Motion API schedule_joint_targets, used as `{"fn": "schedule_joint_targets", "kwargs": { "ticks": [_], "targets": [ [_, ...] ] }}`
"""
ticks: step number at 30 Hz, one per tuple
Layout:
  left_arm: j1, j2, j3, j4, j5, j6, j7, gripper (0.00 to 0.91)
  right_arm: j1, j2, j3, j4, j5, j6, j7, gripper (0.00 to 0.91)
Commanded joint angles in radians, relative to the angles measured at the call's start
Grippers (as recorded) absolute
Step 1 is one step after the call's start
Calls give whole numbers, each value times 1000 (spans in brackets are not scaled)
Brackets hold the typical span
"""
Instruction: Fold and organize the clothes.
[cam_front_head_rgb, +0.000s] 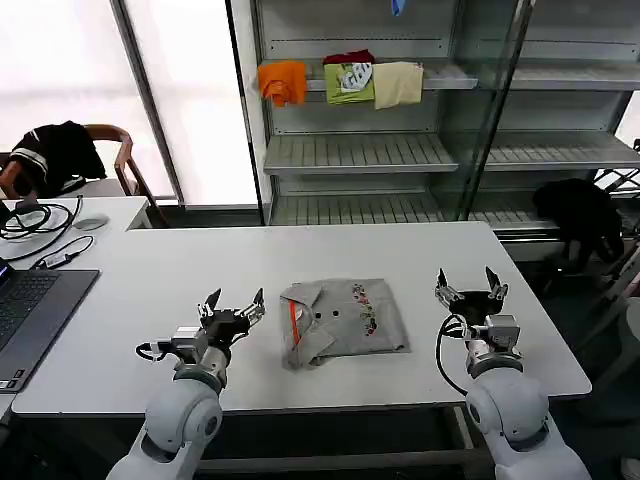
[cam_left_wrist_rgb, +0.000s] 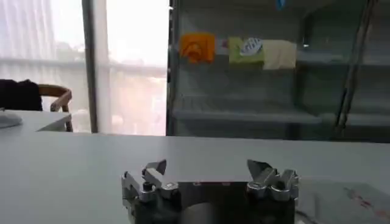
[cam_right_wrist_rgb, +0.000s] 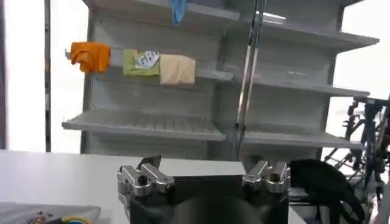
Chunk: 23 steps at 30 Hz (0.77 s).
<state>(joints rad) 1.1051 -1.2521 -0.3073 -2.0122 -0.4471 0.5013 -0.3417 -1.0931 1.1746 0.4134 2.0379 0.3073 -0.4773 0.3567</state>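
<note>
White laminate worktop (cam_front_head_rgb: 150, 300) carries the work, with a metal shelf unit (cam_front_head_rgb: 400, 150) behind it on which orange, green and cream garments lie on an upper shelf. One light grey shirt (cam_front_head_rgb: 340, 320) lies near the middle of the worktop toward the front edge, between the two arms and touching neither. It appears already folded into a compact, roughly square packet, chest print up and an orange inner collar showing at the side nearer the left arm; that side looks slightly bunched and uneven. The left hand (cam_front_head_rgb: 232, 312) sits just beside the shirt's collar side, raised well over the worktop, fingers spread apart and holding nothing. The right hand (cam_front_head_rgb: 470, 290) stands near the opposite side, a little farther off, fingers likewise spread and empty. Judgement: the shirt is soft, light cotton and will sag, slide and unfold if lifted by a single point. It would be best taken at two opposite edges of the packet, pinching through all layers, or tidied by pressing the bunched collar side flat. No slippery or fragile parts noted; the buttons are small and of no concern.
</note>
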Motion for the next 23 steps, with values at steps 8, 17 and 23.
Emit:
{"fn": "schedule_joint_targets", "kwargs": {
  "ticks": [8,17,23],
  "targets": [
    [-12,1,2,6,-1,-2,1,907,0,-6,4,4,0,-22,0,907],
    [-16,4,0,11,-2,-1,0,907,7,-7,-3,-6,-1,-24,-3,907],
    [-17,4,0,12,-2,-1,0,907,15,-4,-7,-12,-1,-24,-2,907]
  ]
}}
